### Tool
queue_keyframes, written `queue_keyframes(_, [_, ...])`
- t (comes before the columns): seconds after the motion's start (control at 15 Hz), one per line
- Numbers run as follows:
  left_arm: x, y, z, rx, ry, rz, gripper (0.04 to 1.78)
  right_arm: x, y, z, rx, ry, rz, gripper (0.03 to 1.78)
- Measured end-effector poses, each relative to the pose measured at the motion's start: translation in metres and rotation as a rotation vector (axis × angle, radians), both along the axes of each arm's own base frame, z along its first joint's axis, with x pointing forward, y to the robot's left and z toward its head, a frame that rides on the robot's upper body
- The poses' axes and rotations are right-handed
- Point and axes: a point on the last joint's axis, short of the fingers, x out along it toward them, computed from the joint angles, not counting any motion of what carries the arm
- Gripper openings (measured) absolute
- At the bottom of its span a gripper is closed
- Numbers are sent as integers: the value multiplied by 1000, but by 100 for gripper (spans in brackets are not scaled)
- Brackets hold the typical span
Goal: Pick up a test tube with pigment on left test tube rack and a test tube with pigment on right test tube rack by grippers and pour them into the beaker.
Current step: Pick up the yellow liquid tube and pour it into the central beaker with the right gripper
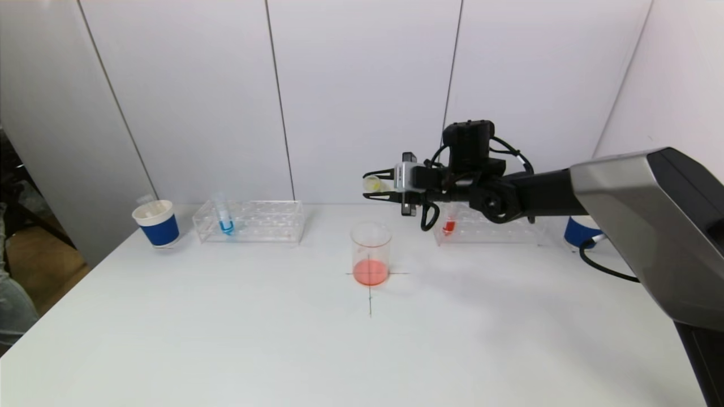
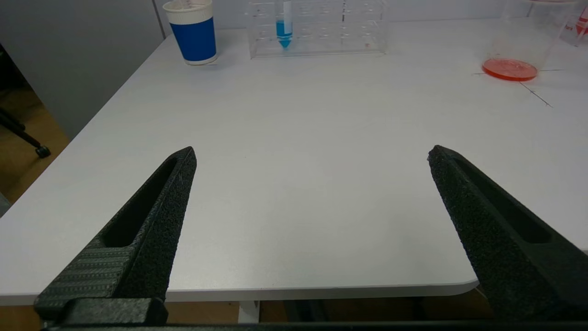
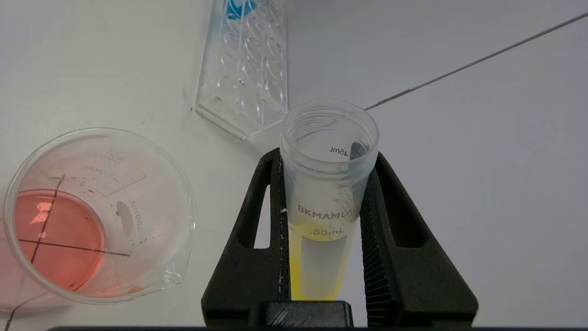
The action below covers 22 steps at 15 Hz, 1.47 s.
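Observation:
My right gripper is shut on a clear test tube with yellow pigment, held tipped on its side above and just behind the beaker, its mouth pointing to the front. The beaker holds red-orange liquid and stands on a cross mark; it also shows in the right wrist view. The left rack holds a tube with blue pigment. The right rack holds a tube with red pigment. My left gripper is open and empty, over the table's near left edge, out of the head view.
A blue-and-white paper cup with an empty tube stands left of the left rack. Another blue cup stands behind my right arm at the far right. The table's left edge drops to the floor.

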Motion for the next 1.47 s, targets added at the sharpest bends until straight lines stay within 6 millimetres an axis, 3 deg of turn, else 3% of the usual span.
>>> queue_keyframes(0.53, [0,0,0,0,0,0,176,-5,1,-22,-47,-96,26,50])
queue_keyframes(1.47, [0,0,0,0,0,0,176,-4,-6,-20,-85,-364,19,50])
